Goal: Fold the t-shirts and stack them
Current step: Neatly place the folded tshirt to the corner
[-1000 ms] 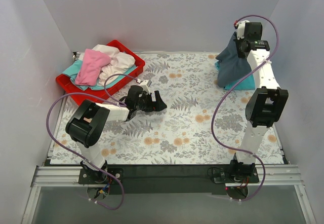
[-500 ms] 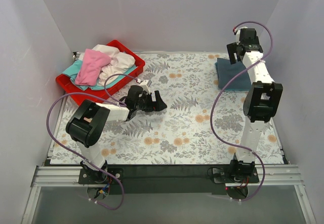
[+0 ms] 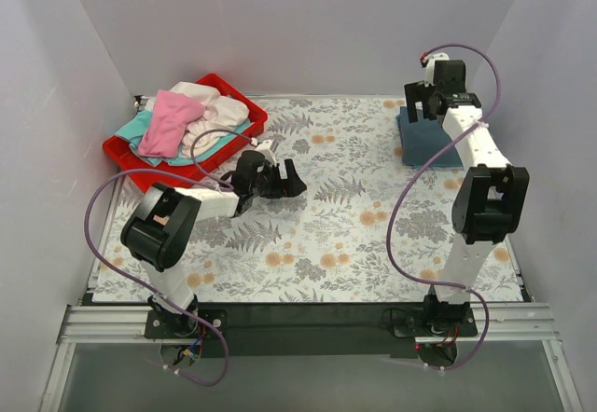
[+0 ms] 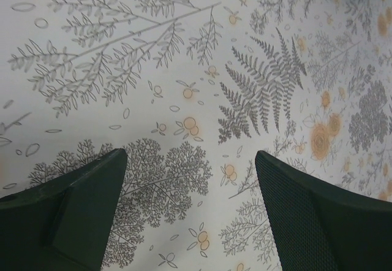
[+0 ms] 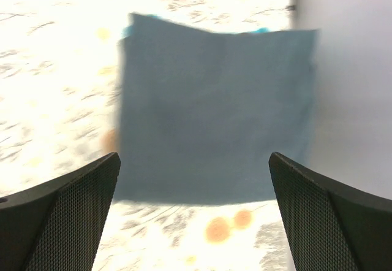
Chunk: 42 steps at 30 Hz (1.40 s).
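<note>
- The left hand (image 3: 280, 181) hangs low over the floral-patterned cover (image 3: 336, 235) at centre left of the top view. Its fingers are spread wide with only printed ferns between them, so it holds nothing.
- The right hand (image 3: 422, 106) sits at the upper right, above the slate grey-blue t-shirt (image 3: 427, 144). Its fingers are at their widest and nothing is in them.
- That shirt lies flat on the surface as a neat, roughly square fold. The cloth is plain and matte, with crisp edges.
- In the right wrist view, slivers of a turquoise t-shirt (image 5: 263, 30) peek out at its far corners, so it seems to lie underneath as the base of the stack.
- The unfolded shirts are heaped in the red tray (image 3: 121, 160) at the upper left. A pink t-shirt (image 3: 168, 121) is draped on top, a cream-white t-shirt (image 3: 219, 114) is crumpled beside it, and a teal t-shirt (image 3: 133, 132) shows at the edges. All look soft and limp.
- The heap lies up and to the left of the left hand, near it and well apart from the right hand. The left arm is therefore likely the better placed to fetch the next shirt.
- The tray's long axis runs diagonally, from lower left to upper right.
</note>
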{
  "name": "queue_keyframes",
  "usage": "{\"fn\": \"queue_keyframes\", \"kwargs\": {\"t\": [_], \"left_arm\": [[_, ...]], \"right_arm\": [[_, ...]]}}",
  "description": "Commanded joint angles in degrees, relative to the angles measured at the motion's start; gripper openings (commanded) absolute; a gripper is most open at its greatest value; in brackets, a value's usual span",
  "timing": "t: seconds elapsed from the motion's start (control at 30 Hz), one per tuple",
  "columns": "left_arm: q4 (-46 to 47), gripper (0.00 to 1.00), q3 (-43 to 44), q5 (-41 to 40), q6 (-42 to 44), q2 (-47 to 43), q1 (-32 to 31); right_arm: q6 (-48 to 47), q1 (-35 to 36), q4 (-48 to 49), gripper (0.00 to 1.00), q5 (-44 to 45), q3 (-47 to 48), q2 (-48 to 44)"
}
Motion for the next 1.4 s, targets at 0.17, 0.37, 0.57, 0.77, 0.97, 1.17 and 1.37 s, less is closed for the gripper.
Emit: {"fn": "queue_keyframes", "kwargs": {"t": [0.17,0.37,0.57,0.77,0.97,1.17,1.37], "left_arm": [[-5.83,0.79,4.94,-9.90,1.98,-8.25,1.99],[-7.51,0.79,2.66,-13.24,1.98,-13.26,1.99],[-8.21,0.79,-1.11,-14.12,1.20,-19.24,1.99],[-8.92,0.79,-4.98,-16.48,0.40,-24.17,1.90],[-9.44,0.78,-7.36,-16.94,0.23,-25.84,1.90],[-7.60,0.77,-9.56,-16.67,1.28,-27.59,1.90],[-7.16,0.77,-10.44,-17.55,2.16,-28.65,1.90]], "right_arm": [[13.03,4.74,13.83,0.98,-13.29,-26.95,-20.32],[21.03,10.35,17.10,0.98,-14.62,-42.70,-28.94],[24.63,17.74,17.54,0.98,-9.16,-54.37,-37.55],[24.64,18.36,19.04,0.98,-7.76,-62.57,-48.80],[24.37,18.36,18.86,0.98,-6.88,-65.39,-53.91],[24.11,18.36,18.34,0.98,-5.92,-65.65,-54.79],[24.81,18.36,17.98,0.98,-5.29,-66.35,-57.51]]}}
